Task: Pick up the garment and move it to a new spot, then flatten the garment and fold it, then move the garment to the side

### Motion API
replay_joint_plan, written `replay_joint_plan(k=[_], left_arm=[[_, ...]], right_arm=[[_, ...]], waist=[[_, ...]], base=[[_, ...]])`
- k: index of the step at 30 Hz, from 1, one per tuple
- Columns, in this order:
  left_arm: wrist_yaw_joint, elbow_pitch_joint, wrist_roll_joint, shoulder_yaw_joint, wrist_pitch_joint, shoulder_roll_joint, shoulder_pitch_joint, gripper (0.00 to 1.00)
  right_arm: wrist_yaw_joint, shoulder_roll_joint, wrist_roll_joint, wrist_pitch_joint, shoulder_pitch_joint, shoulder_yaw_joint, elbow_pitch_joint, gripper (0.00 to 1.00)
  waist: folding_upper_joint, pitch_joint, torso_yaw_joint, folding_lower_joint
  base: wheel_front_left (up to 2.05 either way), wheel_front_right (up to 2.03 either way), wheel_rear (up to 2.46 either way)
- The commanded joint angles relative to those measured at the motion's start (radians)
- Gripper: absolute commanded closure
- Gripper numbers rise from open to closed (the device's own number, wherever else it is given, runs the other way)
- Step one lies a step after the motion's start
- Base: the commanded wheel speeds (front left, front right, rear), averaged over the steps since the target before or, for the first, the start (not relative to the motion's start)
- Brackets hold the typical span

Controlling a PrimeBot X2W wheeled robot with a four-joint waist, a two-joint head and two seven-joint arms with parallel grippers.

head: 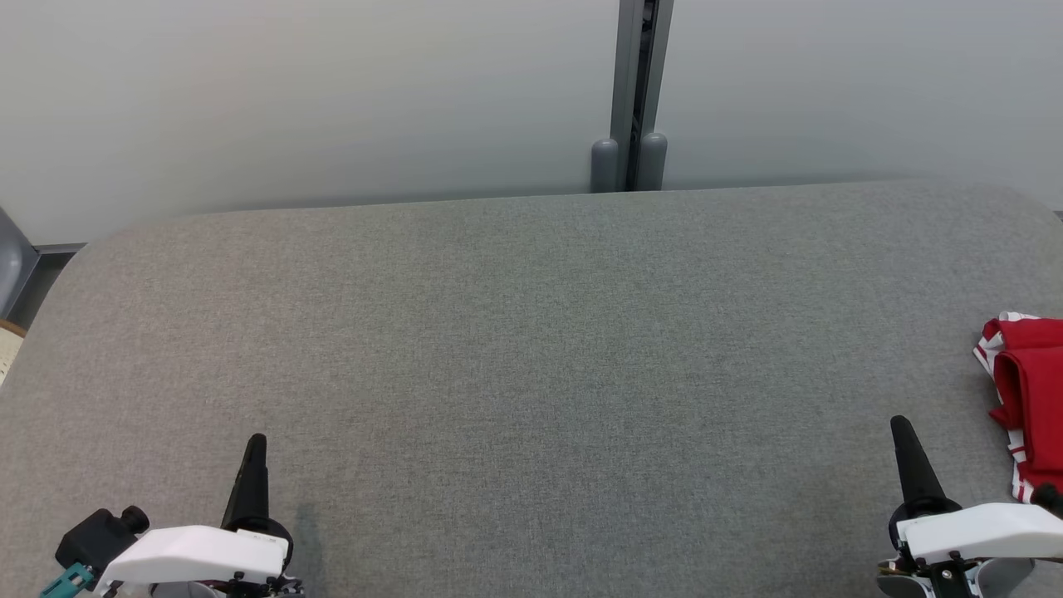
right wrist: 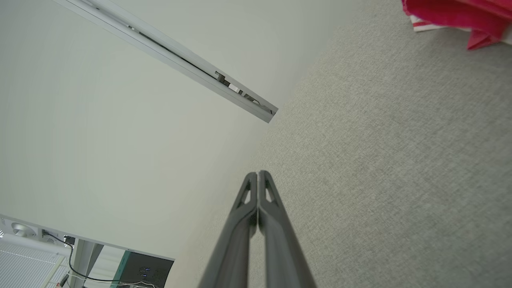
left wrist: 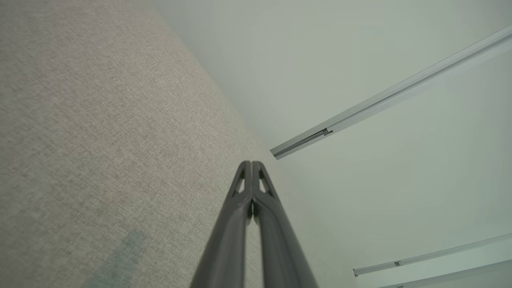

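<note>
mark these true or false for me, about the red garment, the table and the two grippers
1. The red garment lies near the right edge of the grey table. True.
2. The right gripper is shut on the garment. False: it is shut on nothing, and its fingers are apart from the garment.
3. The left gripper is shut with nothing in it. True.
4. The garment is spread flat in the middle of the table. False: it is bunched up at the right side.
</note>
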Motion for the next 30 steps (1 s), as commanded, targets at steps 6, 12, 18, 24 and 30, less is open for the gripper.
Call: replay_joint_plan(k=[6,12,18,24,30], left_arm=[[-0.013,-0.020,-0.087,0.017,0.022,0.007,-0.033,1.00],[-0.021,-0.026,-0.137,0.024,0.035,0.007,-0.039,1.00],[-0.029,-0.031,-0.196,0.032,0.049,0.008,-0.042,1.00],[-0.035,-0.037,-0.251,0.039,0.063,0.008,-0.047,1.00],[-0.043,-0.042,-0.305,0.046,0.076,0.009,-0.053,1.00]], right_arm=[[0.000,-0.010,0.090,0.023,-0.022,-0.011,-0.026,1.00],[0.000,-0.011,0.142,0.037,-0.022,-0.015,-0.033,1.00],[0.000,-0.012,0.202,0.052,-0.023,-0.019,-0.042,1.00],[0.000,-0.013,0.258,0.066,-0.025,-0.024,-0.051,1.00],[0.000,-0.014,0.312,0.081,-0.026,-0.028,-0.059,1.00]], waist=[[0.0000,-0.001,-0.001,0.0000],[0.0000,-0.001,-0.002,0.0000],[0.0000,-0.001,-0.003,0.0000],[0.0000,-0.002,-0.004,0.0000],[0.0000,-0.002,-0.005,0.0000]], base=[[0.00,0.00,0.00],[0.00,0.00,0.00],[0.00,0.00,0.00],[0.00,0.00,0.00],[0.00,0.00,0.00]])
